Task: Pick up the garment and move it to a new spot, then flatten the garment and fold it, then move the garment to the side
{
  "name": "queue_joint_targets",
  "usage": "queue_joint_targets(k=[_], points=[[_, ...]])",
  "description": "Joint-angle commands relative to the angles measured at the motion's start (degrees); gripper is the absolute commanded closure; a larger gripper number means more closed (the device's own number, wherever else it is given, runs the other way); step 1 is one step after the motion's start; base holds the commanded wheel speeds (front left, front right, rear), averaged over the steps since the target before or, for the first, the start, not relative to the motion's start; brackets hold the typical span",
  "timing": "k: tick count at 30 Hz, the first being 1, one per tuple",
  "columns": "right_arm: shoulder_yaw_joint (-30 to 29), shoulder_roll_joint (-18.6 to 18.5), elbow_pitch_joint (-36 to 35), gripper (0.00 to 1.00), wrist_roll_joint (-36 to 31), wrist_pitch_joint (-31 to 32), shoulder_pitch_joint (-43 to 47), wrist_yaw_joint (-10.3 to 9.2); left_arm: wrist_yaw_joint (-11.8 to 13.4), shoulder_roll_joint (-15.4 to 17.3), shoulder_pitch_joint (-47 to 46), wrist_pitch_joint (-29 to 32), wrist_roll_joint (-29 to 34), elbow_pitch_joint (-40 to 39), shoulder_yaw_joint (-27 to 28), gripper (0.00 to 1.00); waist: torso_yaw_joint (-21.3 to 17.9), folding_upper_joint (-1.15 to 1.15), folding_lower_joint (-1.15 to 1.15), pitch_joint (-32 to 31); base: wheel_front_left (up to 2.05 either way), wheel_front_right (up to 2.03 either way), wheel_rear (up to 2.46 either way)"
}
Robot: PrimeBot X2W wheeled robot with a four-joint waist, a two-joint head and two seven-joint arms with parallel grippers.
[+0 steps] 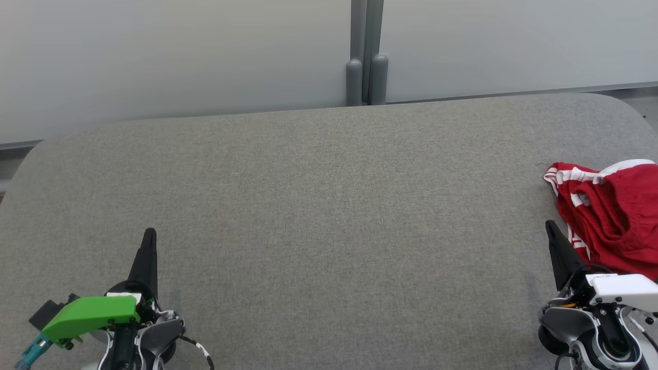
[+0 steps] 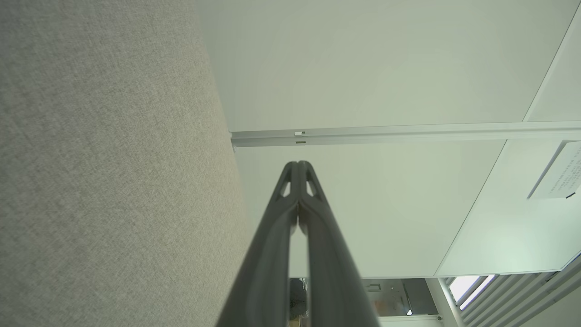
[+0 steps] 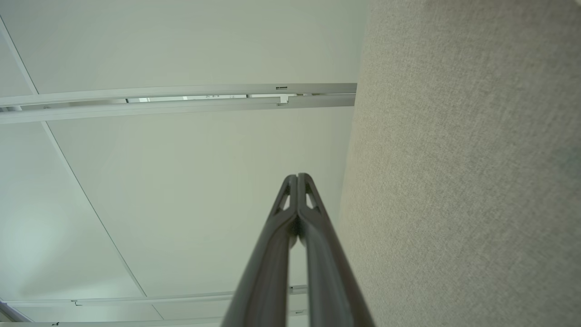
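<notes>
- Red, white-trimmed garment (image 1: 614, 216) crumpled at the right edge of the grey table (image 1: 329, 205), partly out of frame.
- Left gripper (image 1: 149, 232) low at left, fingers pressed together, holding nothing, well apart from the garment.
- Right gripper (image 1: 549, 224) low at right, likewise closed and empty, tip just beside the garment.
- Pale wall panels (image 1: 180, 56) behind the table.

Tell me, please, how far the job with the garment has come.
Nothing looks done: the red garment lies bunched, not folded, at the right edge of the table. Nothing is in hand: the left gripper and the right gripper are both shut and empty. Picking up, moving, flattening, folding and setting aside all seem left.
</notes>
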Motion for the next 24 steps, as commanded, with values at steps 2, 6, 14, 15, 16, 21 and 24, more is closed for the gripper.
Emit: queue_joint_targets(k=[2,6,14,15,16,21,24], points=[[-0.2,-0.1,0.1,1.00,-0.1,0.3,-0.4,0.04,-0.2,0.0,-0.7,0.2,-0.3,0.1,0.2,1.00,0.0,0.33,0.00,0.0,0.00,0.00,0.00],[-0.3,0.0,0.1,1.00,-0.2,0.4,-0.4,0.04,-0.2,0.0,-0.7,0.2,-0.2,0.1,0.2,1.00,0.0,0.33,0.00,0.0,0.00,0.00,0.00],[-0.4,0.2,0.1,1.00,-0.4,0.4,-0.5,0.04,-0.2,0.0,-0.7,0.2,-0.2,0.1,0.3,1.00,0.0,0.33,0.00,0.0,0.00,0.00,0.00],[-0.4,0.2,0.1,1.00,-0.4,0.5,-0.5,0.04,-0.2,0.0,-0.7,0.2,-0.2,0.1,0.3,1.00,0.0,0.33,0.00,0.0,0.00,0.00,0.00],[-0.5,0.2,0.1,1.00,-0.4,0.5,-0.5,0.04,-0.2,0.0,-0.7,0.2,-0.2,0.1,0.3,1.00,0.0,0.33,0.00,0.0,0.00,0.00,0.00],[-0.6,0.3,0.1,1.00,-0.5,0.6,-0.5,0.04,-0.2,-0.1,-0.7,0.2,-0.1,0.1,0.3,1.00,0.0,0.33,0.00,0.0,0.00,0.00,0.00],[-0.6,0.3,0.1,1.00,-0.6,0.7,-0.5,0.04,-0.2,-0.1,-0.7,0.3,-0.1,0.1,0.3,1.00,0.0,0.33,0.00,0.0,0.00,0.00,0.00]])
